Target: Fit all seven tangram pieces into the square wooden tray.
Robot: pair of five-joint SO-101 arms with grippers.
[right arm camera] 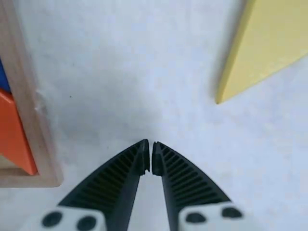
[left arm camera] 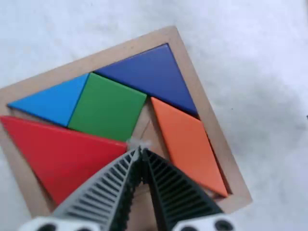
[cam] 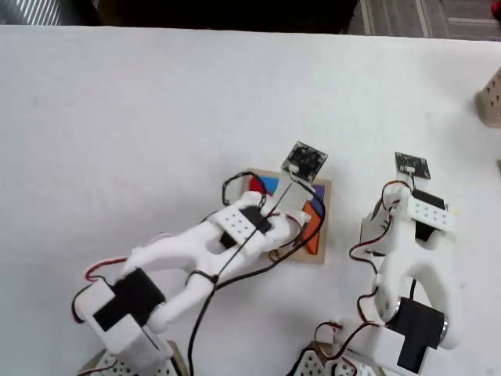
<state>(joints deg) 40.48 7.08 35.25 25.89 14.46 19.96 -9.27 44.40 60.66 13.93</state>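
My right pincer hangs pinched shut over bare table, the tray rim to its left. Ahead lies the yellow triangle. It looks flat, stiff, light and probably slick, best nipped across its thin edges. Its sharp corner points back at me, its long edge running away. My left pincer, also closed, is over the tray's gap.

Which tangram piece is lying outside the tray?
The yellow wooden piece, on the white table beside the square wooden tray; the red triangle, green square, orange parallelogram, light blue triangle and dark blue triangle sit inside it.
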